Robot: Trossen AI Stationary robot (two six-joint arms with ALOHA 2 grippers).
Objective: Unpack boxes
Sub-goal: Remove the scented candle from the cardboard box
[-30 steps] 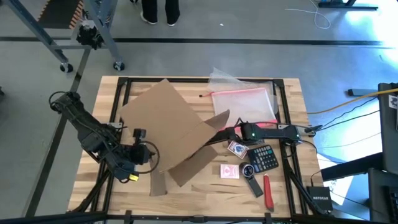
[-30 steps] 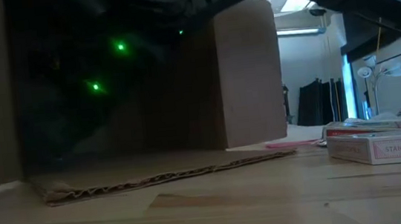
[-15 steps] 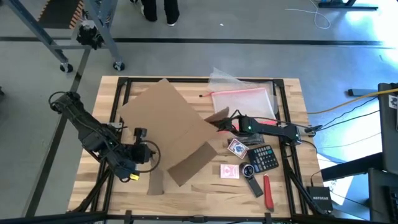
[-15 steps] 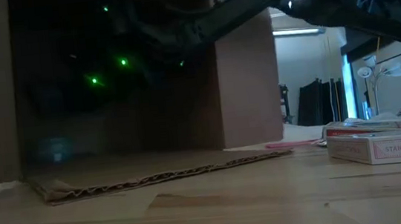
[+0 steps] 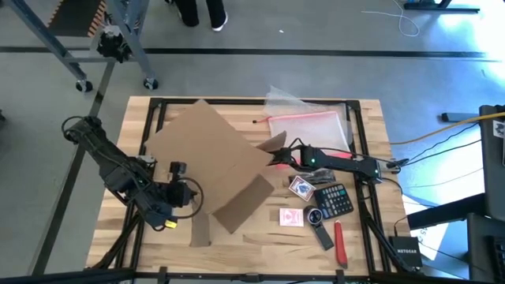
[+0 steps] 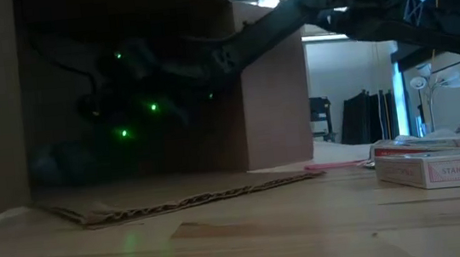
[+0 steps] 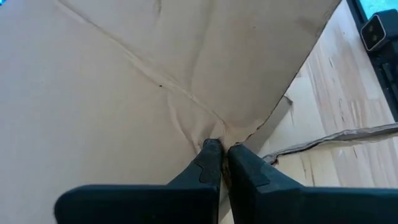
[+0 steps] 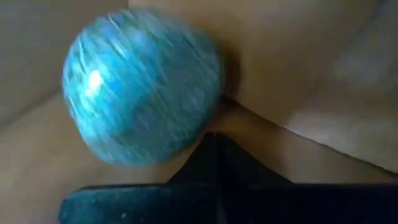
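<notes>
The brown cardboard box [image 5: 209, 150] lies on its side mid-table, its open end facing right and its lower flap [image 6: 178, 204] flat on the wood. My left gripper [image 5: 189, 195] is shut on the box's near-left edge. My right arm [image 5: 331, 162] reaches level into the opening, and its gripper is hidden there in the high view. In the right wrist view, that gripper [image 8: 211, 140] is shut, right in front of a blue-green ball [image 8: 140, 87] lying on the box's inner floor. My left gripper pinches a creased cardboard edge [image 7: 217, 132] of the box between its two fingers, slanting down from the table's left. The board is wrinkled around the fingertips. The box stays propped on its side, its lower flap on the table. My right gripper: I cannot tell whether its shut tips touch the ball.
Right of the box lie two card decks [image 5: 300, 188] [image 5: 290, 217], a calculator [image 5: 335, 199], a remote [image 5: 319, 233] and a red-handled tool [image 5: 341, 243]. A clear pouch with a pink zip [image 5: 308, 126] sits at the far right. Bare wood shows along the near edge.
My right gripper has gone deeper into the box, toward the table's left and lower, rolling as it went, and stays shut. The box's open end has shifted a little toward the left. My left gripper keeps its hold.
</notes>
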